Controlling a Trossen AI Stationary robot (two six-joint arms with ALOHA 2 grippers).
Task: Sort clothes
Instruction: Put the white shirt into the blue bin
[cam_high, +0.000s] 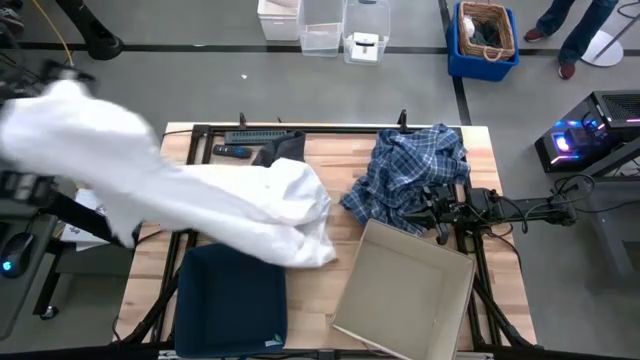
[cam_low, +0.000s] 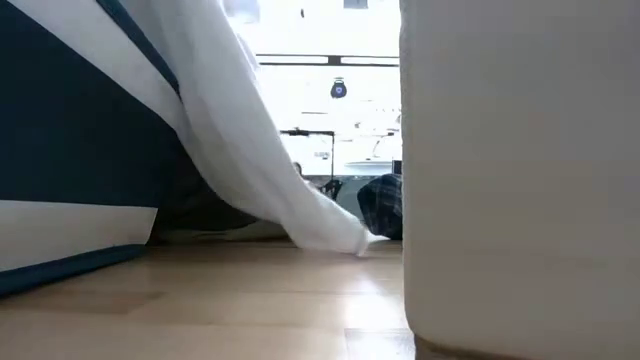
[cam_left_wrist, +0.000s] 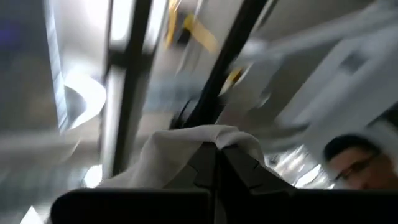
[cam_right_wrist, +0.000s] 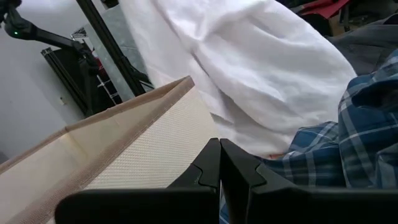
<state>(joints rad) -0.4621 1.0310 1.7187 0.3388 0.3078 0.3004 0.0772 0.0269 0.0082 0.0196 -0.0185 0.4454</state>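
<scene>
The left gripper (cam_left_wrist: 217, 152) pinches the white fabric shirt (cam_high: 215, 195) between pressed fingers; the right gripper (cam_right_wrist: 219, 155), fingers together, rests beside the blue-and-white plaid shirt (cam_high: 410, 170).

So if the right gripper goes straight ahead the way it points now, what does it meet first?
Probably the white shirt. The right gripper, jaws shut, sits between the tan box wall and the plaid shirt, with white cloth directly ahead. Depth is unclear, so it might brush the plaid shirt first.
</scene>
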